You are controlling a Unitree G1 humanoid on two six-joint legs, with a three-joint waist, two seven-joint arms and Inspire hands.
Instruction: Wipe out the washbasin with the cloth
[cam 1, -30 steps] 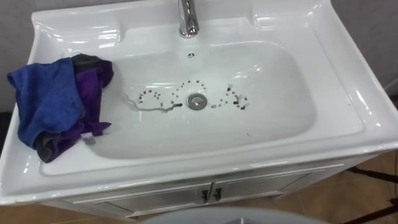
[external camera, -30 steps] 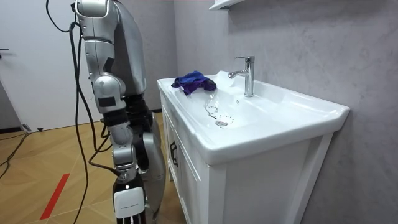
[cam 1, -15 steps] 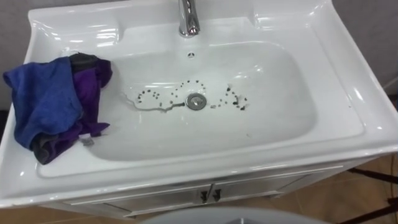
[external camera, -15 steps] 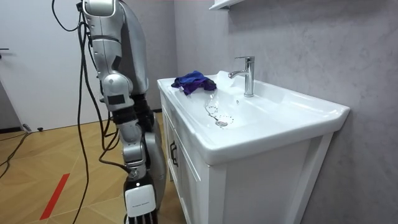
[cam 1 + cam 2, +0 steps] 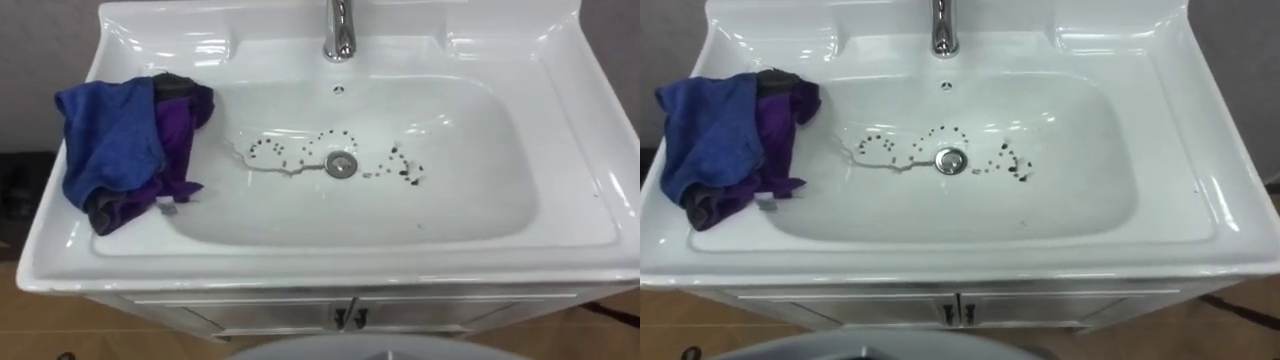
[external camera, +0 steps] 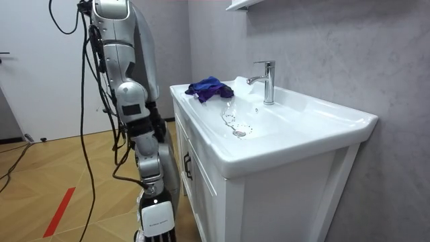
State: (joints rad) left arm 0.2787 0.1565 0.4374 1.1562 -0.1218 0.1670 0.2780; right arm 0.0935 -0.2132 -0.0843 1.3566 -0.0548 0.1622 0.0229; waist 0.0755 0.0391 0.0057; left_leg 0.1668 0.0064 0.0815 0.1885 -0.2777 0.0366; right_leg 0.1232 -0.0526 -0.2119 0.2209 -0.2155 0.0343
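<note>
My right hand hangs by the basin, open or closed I cannot tell; a loose grab could knock the cloth off the rim.

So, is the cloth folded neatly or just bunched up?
Bunched up: the cloth lies crumpled on the left rim of the basin, one edge hanging into the bowl.

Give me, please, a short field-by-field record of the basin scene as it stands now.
basin: white basin on a white cabinet
cloth: blue and purple cloth, bunched on the basin's left rim, its edge over the bowl
dirt: dark specks and a thin streak around the drain
tap: chrome tap, back centre
right hand: right hand hangs low beside the cabinet, apart from the cloth
wiping: not yet begun
</note>
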